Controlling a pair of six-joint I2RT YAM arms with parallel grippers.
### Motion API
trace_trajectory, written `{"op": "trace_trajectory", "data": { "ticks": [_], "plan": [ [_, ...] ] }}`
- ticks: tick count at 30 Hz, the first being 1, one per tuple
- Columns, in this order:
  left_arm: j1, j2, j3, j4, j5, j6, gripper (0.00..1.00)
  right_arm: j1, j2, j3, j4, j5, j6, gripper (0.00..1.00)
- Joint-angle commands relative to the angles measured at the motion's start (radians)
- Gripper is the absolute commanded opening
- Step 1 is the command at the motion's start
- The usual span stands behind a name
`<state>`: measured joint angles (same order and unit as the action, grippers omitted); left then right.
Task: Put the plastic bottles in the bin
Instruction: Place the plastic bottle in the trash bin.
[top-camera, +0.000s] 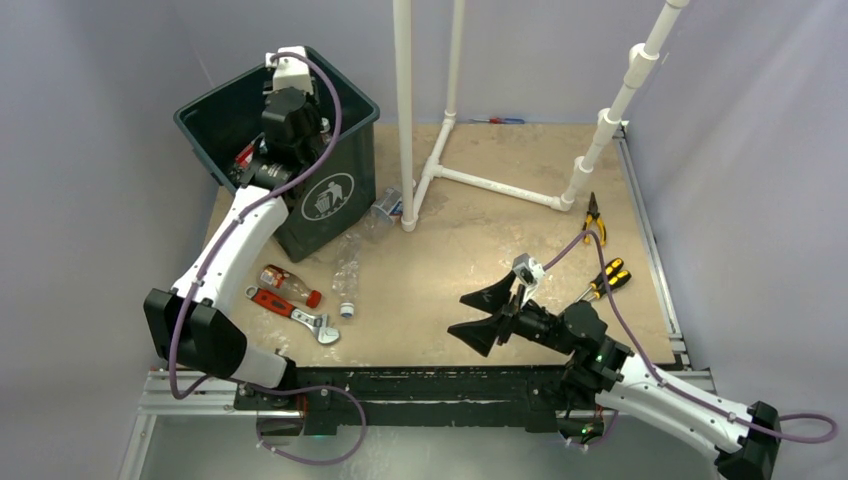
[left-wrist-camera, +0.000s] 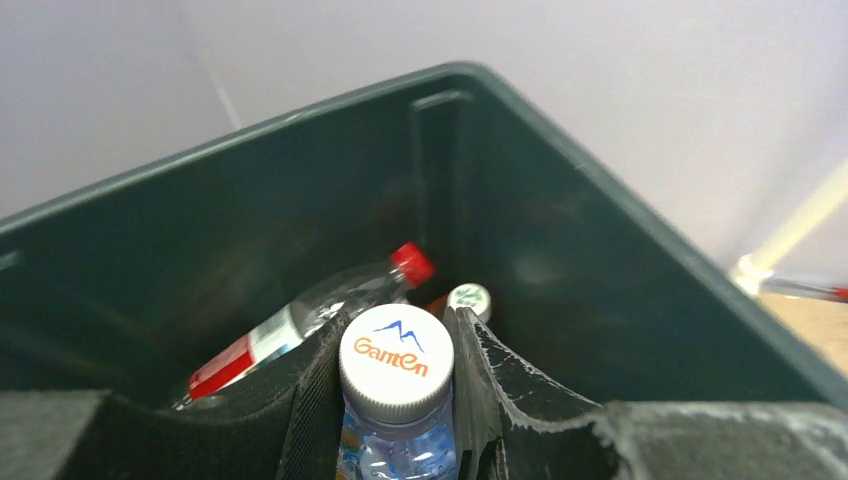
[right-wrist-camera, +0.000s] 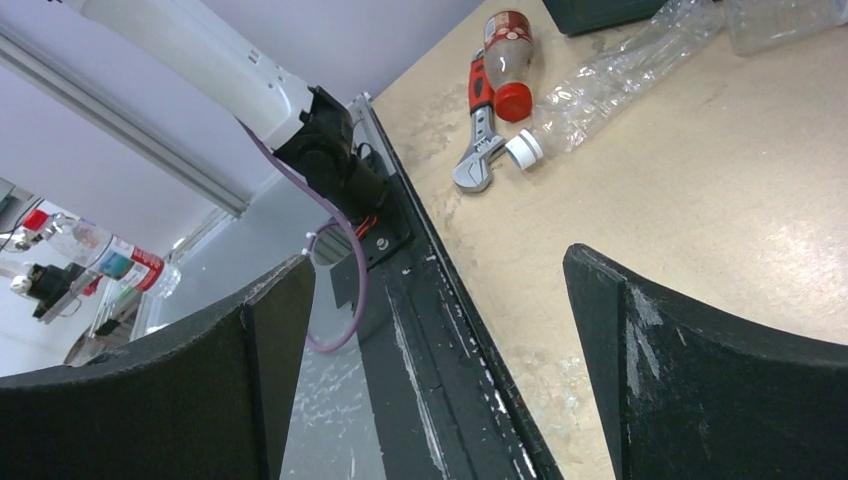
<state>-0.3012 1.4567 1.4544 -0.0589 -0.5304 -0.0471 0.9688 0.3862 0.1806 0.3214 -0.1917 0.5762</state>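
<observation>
The large dark green square plastic bin (top-camera: 335, 195) stands in the upper left of the overhead view, with a white litter-person logo on its side. The left arm reaches over its rim. The left gripper (left-wrist-camera: 398, 335) hangs inside the opening, clenched on a clear plastic bottle with a white cap (left-wrist-camera: 397, 362) printed "Ganten" in orange. Its black fingers (left-wrist-camera: 478, 380) press on both sides of the neck. Below it in the bin lies a clear bottle with a red cap and red label (left-wrist-camera: 300, 330). Just beside the held cap is a second white cap with a green mark (left-wrist-camera: 470, 298); its bottle is hidden.

On the tan tabletop (top-camera: 480, 250) below the bin, left of centre, an amber bottle with a red cap (top-camera: 288, 285) lies just beside a red-handled adjustable wrench (top-camera: 295, 312). A crushed clear bottle with a white cap (top-camera: 346, 280) lies to their right. Another crumpled clear bottle (top-camera: 388, 207) lies at the foot of a white pipe frame (top-camera: 440, 165), near the bin's right wall. Yellow-handled pliers (top-camera: 594, 215) and a second yellow-and-black-handled tool (top-camera: 607, 277) sit at the right. The right gripper (top-camera: 458, 314) is low at centre right, its jaws spread wide with nothing between them, well apart from the bottles on the table.
</observation>
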Motion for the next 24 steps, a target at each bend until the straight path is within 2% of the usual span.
{"op": "trace_trajectory", "data": {
  "ticks": [1,4,12,20,21,22,24],
  "plan": [
    [0.011,-0.010,-0.061,-0.001,-0.107,0.088,0.00,0.001,-0.002,0.025,0.036,0.009,0.001,0.96],
    [0.017,0.033,-0.080,-0.024,-0.092,0.059,0.00,0.002,-0.026,0.025,0.009,0.011,0.006,0.96],
    [0.082,0.139,-0.023,-0.120,0.063,-0.088,0.00,0.002,-0.111,0.027,-0.071,0.040,0.005,0.96],
    [0.169,0.177,0.053,-0.183,0.201,-0.190,0.00,0.001,-0.097,0.030,-0.064,0.034,-0.001,0.96],
    [0.169,0.179,0.047,-0.183,0.199,-0.190,0.01,0.001,-0.096,0.032,-0.064,0.035,-0.004,0.96],
    [0.169,0.181,0.036,-0.181,0.196,-0.191,0.08,0.001,-0.097,0.033,-0.064,0.037,-0.004,0.96],
    [0.169,0.180,0.014,-0.181,0.175,-0.204,0.30,0.001,-0.101,0.033,-0.062,0.040,-0.006,0.96]
  ]
}}
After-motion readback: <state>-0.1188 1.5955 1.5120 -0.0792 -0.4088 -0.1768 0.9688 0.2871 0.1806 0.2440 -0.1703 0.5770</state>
